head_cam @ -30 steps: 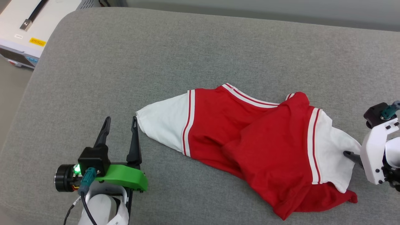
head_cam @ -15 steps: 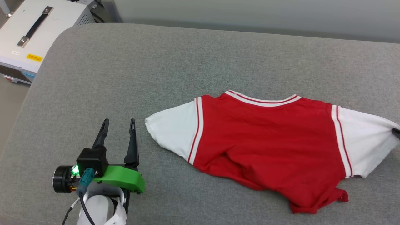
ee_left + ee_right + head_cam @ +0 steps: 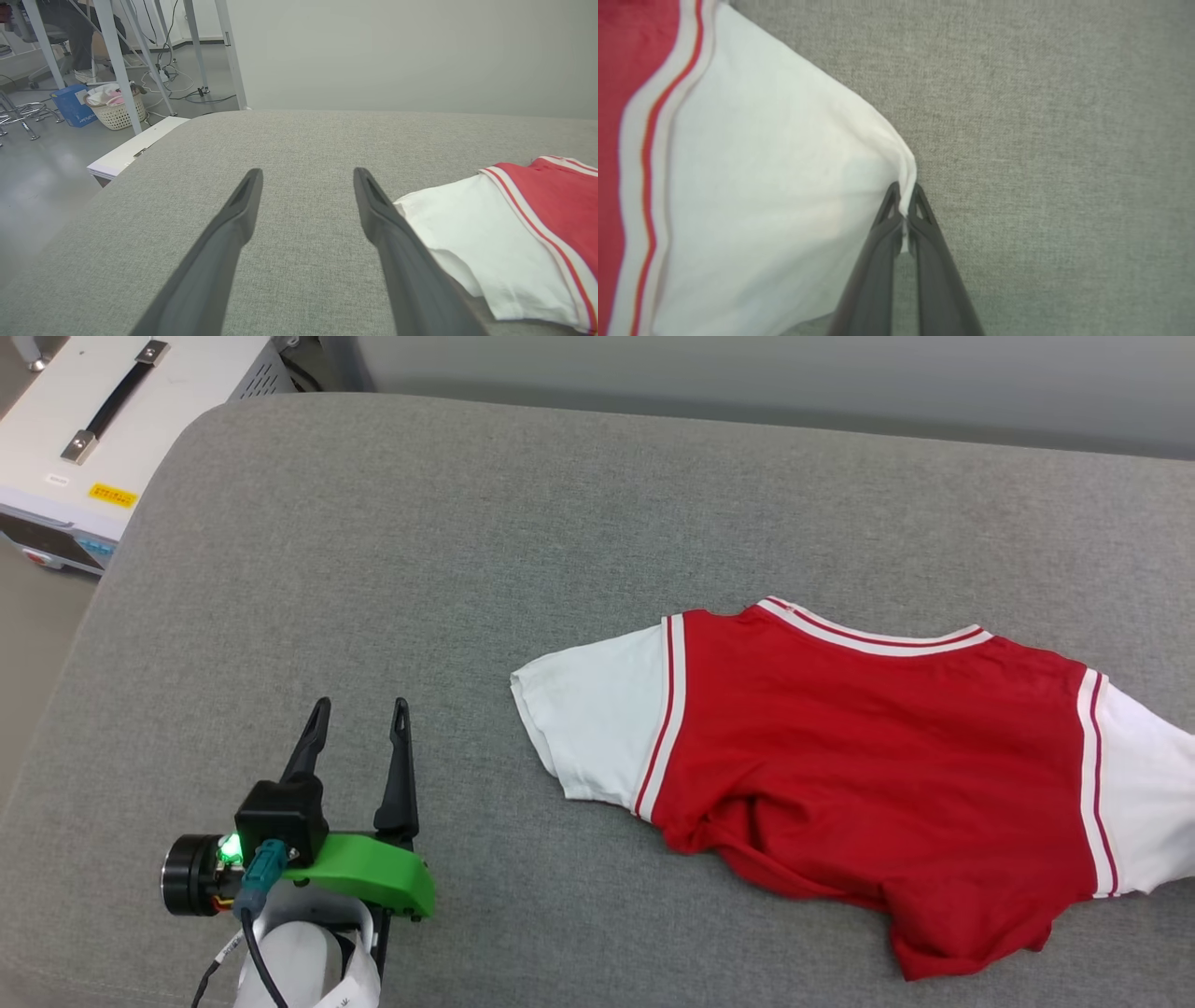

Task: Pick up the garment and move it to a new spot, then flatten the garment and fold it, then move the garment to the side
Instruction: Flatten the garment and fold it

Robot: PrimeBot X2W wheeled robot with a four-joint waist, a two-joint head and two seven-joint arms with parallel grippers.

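The right gripper (image 3: 905, 190) is closed on the garment (image 3: 761, 186). Its two dark fingers pinch the edge of a white sleeve, and the cloth is drawn to a point between the tips. The left gripper (image 3: 361, 709) stands wide open and holds nothing. It is over the grey cushion (image 3: 467, 523) near the front left corner, and its fingers point to the far edge. In the left wrist view the left gripper (image 3: 307, 172) has bare cushion between its fingers, and the other white sleeve of the garment (image 3: 467, 233) lies just beside its right finger. In the head view this sleeve is apart from the gripper.

The garment (image 3: 878, 737) lies on the right half of the cushion, closer to the front edge. The red body is spread out, with the striped neck trim toward the far edge. The bottom part is crumpled near the front edge.

Beyond the left edge of the cushion stands a white box with a black handle (image 3: 84, 429). Farther away on the grey floor there are pale metal legs (image 3: 117, 60), a white basket (image 3: 117, 112) and a blue box (image 3: 70, 105). A plain light wall (image 3: 397, 51) rises behind the far edge.
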